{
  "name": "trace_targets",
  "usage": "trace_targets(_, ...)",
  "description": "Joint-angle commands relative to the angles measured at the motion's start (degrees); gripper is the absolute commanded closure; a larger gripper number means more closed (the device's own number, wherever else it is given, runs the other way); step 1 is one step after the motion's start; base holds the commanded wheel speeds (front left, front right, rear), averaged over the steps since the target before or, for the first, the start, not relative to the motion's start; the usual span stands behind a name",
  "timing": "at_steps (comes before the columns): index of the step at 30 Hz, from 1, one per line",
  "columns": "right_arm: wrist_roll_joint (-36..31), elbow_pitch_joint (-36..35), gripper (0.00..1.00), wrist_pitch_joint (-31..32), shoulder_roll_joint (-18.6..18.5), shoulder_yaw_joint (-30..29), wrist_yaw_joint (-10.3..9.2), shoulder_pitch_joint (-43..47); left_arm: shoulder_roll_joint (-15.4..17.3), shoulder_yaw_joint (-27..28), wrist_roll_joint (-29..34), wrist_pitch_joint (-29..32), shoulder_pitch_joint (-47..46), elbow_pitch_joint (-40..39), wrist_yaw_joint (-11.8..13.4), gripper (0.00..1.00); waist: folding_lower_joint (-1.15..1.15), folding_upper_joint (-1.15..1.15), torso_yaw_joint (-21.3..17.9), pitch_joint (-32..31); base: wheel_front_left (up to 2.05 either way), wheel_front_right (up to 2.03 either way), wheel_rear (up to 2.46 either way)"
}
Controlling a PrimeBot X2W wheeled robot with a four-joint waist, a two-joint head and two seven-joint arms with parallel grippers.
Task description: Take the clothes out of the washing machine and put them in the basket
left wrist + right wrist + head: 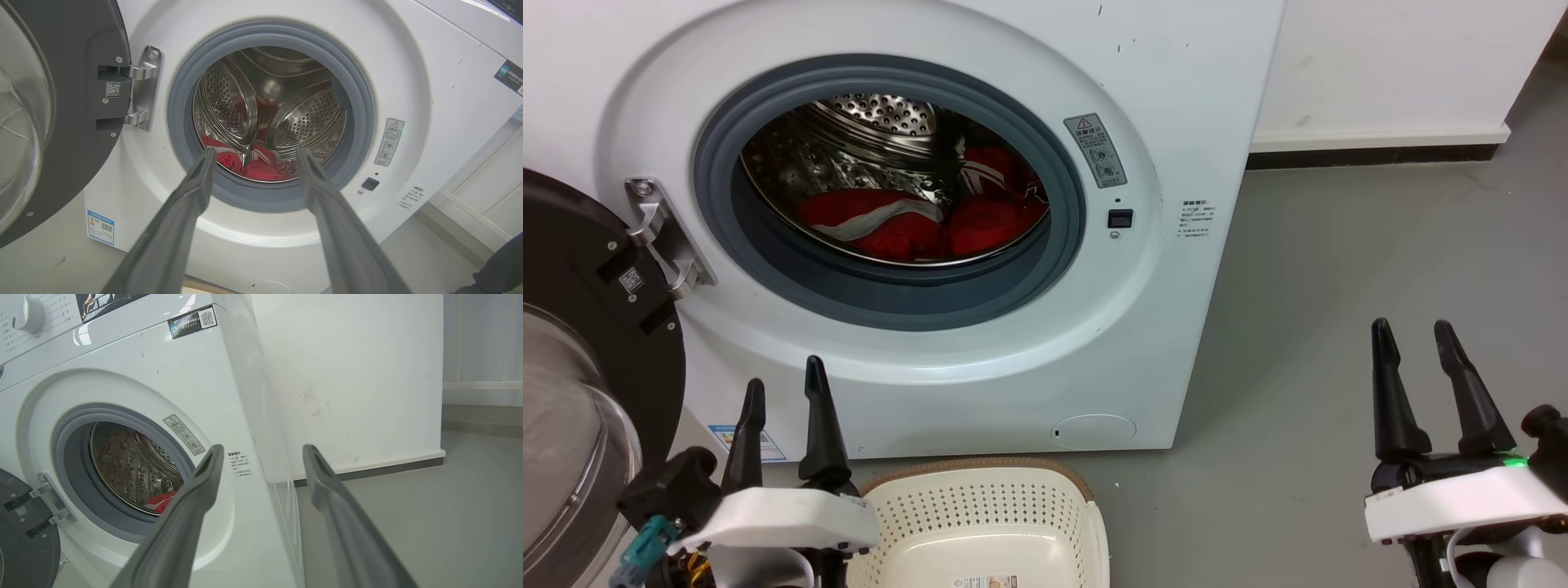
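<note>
The white washing machine (pixel 980 343) stands with its black-rimmed glass door (pixel 580 392) swung open to the left. Red clothes (pixel 907 224) with white panels lie at the bottom of the steel drum, seen too as the clothes (pixel 261 165) and a red scrap of clothes (pixel 163 500). The cream basket (pixel 980 523) with a brown rim sits on the floor in front of the machine. My left gripper (pixel 784 392) is open, low and left of the basket, outside the drum, its fingers (pixel 192 192) apart. My right gripper (pixel 1413 335) is open over the floor, right of the machine.
Grey floor (pixel 1339 269) spreads to the right of the machine up to a white wall (pixel 1388 65) with a dark skirting strip. The open door takes up the room at the far left. A dark sleeve or cloth edge (pixel 502 269) shows at the lower right of the left wrist view.
</note>
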Motion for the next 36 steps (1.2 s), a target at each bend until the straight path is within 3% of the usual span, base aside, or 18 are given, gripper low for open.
trace_targets(1, -1.7, -0.3, 0.0, -0.5, 0.0, 0.0, -0.01, 0.5, 0.8, -0.6, 1.5, -0.5, 0.3, -0.5, 1.1, 0.0, 0.0, 0.0, 0.0, 0.0, 0.0, 0.0, 0.0)
trace_targets(6, -5.6, 0.7, 0.0, -1.3, 0.0, 0.0, -0.01, 0.8, -0.5, 0.1, 0.0, -1.3, 1.2, -0.2, 3.2, 0.0, 0.0, 0.0, -0.1, -0.1, 0.0, 0.0, 0.0)
trace_targets(15, -11.5, 1.8, 0.0, -2.6, 0.0, 0.6, -0.01, 1.8, -1.4, 1.0, 4.8, -2.6, 2.7, 3.6, -4.4, 0.0, 0.0, 0.0, -0.3, -0.3, 0.0, 0.0, 0.0)
trace_targets(19, -13.8, 2.4, 0.0, -3.1, 0.0, 1.0, -0.01, 2.1, -1.2, 0.8, 8.7, -3.2, 2.7, 4.2, -5.9, 0.0, 0.0, 0.0, -0.4, -0.3, 0.0, 0.0, 0.0)
trace_targets(28, -17.4, 4.9, 0.0, -4.3, 0.0, 0.6, -0.01, 3.0, -0.2, -1.1, 16.0, -4.4, 3.2, 7.3, -5.3, 0.0, 0.0, 0.0, -0.3, -0.4, 0.0, 0.0, 0.0)
trace_targets(36, -20.6, 5.3, 0.0, -5.3, 0.0, 1.0, -0.02, 3.0, 1.8, -4.2, 21.0, -5.3, 3.8, 6.2, -2.5, 0.0, 0.0, 0.0, -0.4, -0.3, 0.0, 0.0, 0.0)
